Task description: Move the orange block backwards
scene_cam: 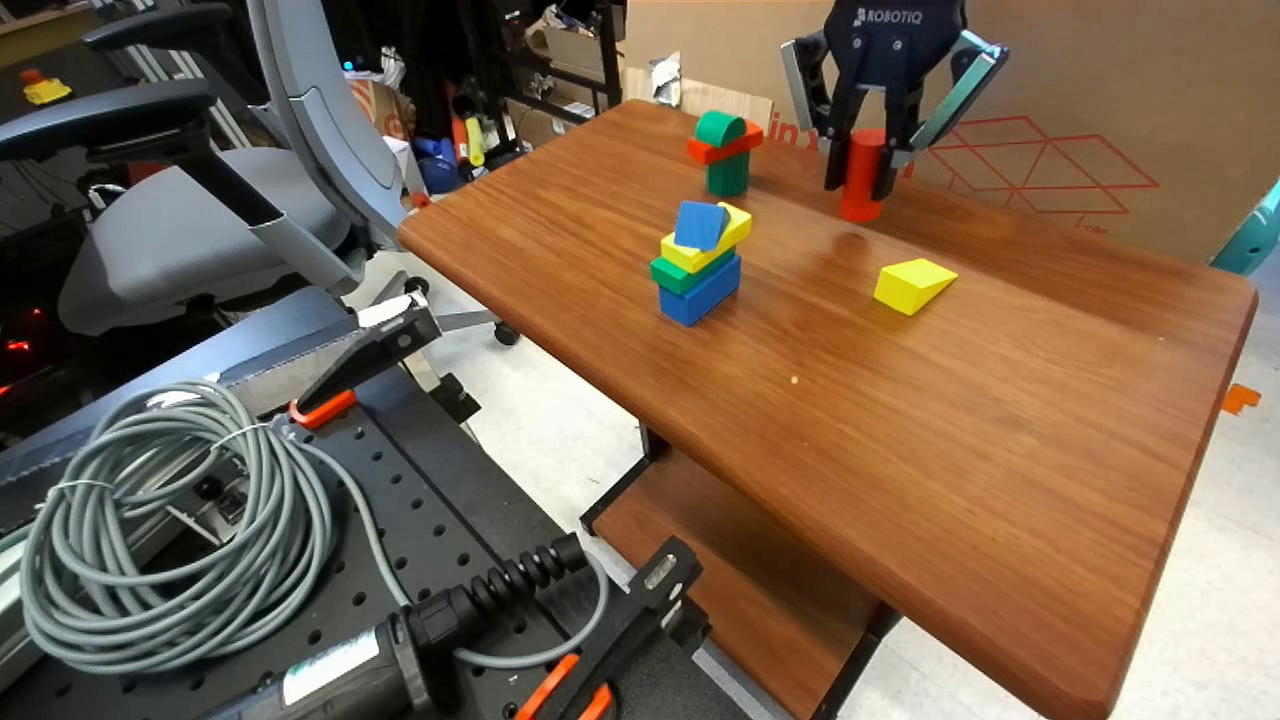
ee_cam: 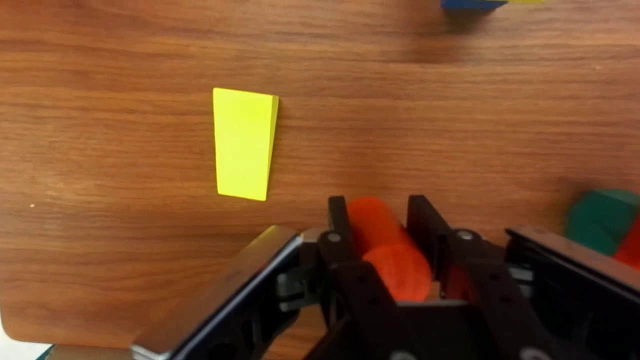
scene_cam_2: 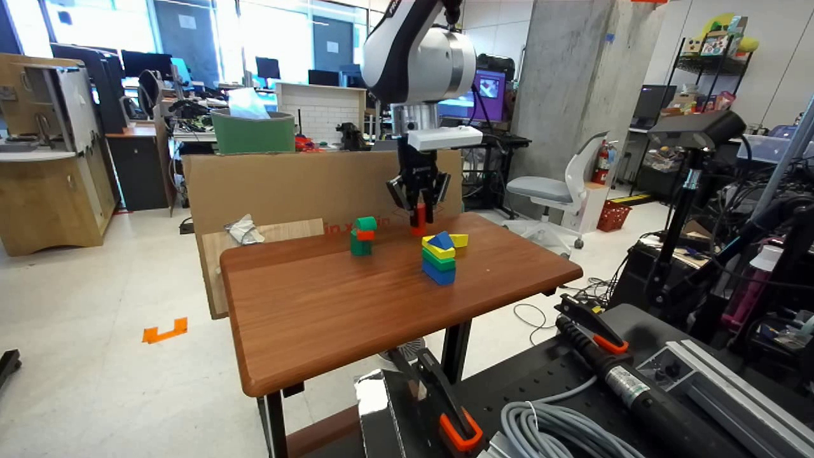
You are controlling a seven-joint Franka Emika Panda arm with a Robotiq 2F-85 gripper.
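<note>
The orange block [scene_cam: 863, 175] is a red-orange round post. It stands upright between the two fingers of my gripper [scene_cam: 858, 186], near the table's far edge. It also shows in an exterior view [scene_cam_2: 420, 217], with the gripper [scene_cam_2: 422, 221] around it. In the wrist view the orange block [ee_cam: 397, 270] lies along the left finger, with a narrow gap showing beside the right finger near its lower end. The gripper [ee_cam: 377, 200] looks closed to the block's width. The block's base extends below the fingertips and appears slightly above the table; a dark reflection shows apart from it.
A yellow wedge [scene_cam: 912, 287] lies near the block on the table [scene_cam: 1000, 420]. A blue-green-yellow stack [scene_cam: 700, 290] with a blue triangle on top stands nearer the middle. A green-red stack [scene_cam: 728, 176] stands beside the gripper. Cardboard [scene_cam: 1060, 90] stands behind the table.
</note>
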